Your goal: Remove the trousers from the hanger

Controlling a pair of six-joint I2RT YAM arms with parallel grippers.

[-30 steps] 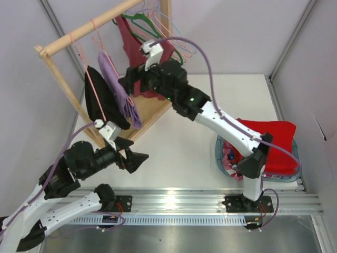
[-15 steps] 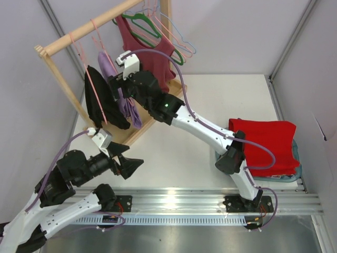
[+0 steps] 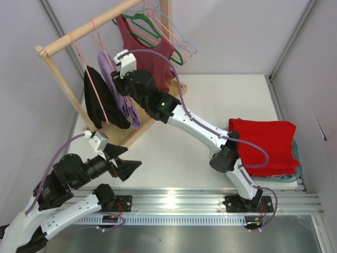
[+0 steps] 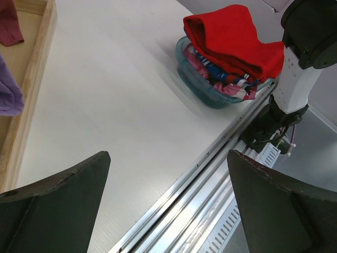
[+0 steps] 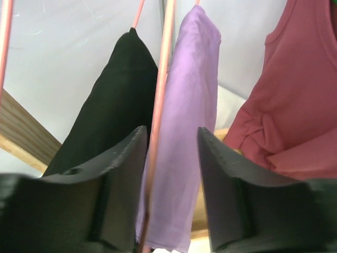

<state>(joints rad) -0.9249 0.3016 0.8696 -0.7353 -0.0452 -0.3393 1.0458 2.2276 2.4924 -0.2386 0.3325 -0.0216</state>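
At my right wrist the hanger (image 5: pixel 160 95) runs off the top edge, hook unseen. From above, my right gripper (image 5: pixel 169 138) hides its own fingertips, so contact with the trousers is unclear. At my left wrist the basket (image 4: pixel 196 84) rim is sharp.

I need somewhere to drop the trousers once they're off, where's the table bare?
The table is bare between the wooden rack's base and the clothes basket, and behind that basket. It's crowded at the rack, where the right end effector straddles the trousers beside the black garment.
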